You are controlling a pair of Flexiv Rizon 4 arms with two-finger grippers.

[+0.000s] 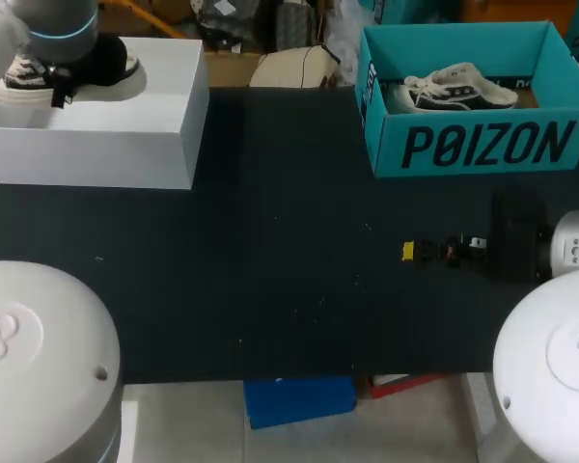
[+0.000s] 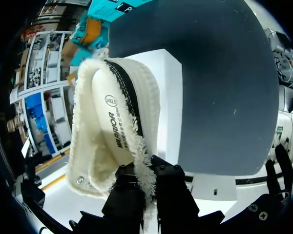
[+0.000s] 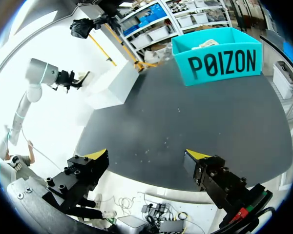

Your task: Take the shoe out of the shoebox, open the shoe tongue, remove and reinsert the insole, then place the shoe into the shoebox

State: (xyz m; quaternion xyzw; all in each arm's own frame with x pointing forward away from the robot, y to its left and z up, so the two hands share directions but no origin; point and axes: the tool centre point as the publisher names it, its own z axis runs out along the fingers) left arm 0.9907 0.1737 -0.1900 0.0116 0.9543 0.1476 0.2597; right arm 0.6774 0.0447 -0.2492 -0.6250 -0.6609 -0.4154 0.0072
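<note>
Pinching the cream, fray-edged, black-striped shoe (image 2: 115, 122) is the left gripper (image 2: 146, 174); the right gripper (image 3: 146, 157) gapes wide.

Bold black lettering on teal shoebox (image 1: 482, 145) front, small print inside shoe (image 2: 112, 126)

2 white arms with broad rounded shells, left arm (image 1: 39, 357) and right arm (image 1: 550, 362) each embossed with a loop mark, grey joint ringed in light blue, right hand (image 3: 146, 158) of black screw-studded blocks with 2 yellow tips, left hand (image 2: 149, 187) black and angular
</note>
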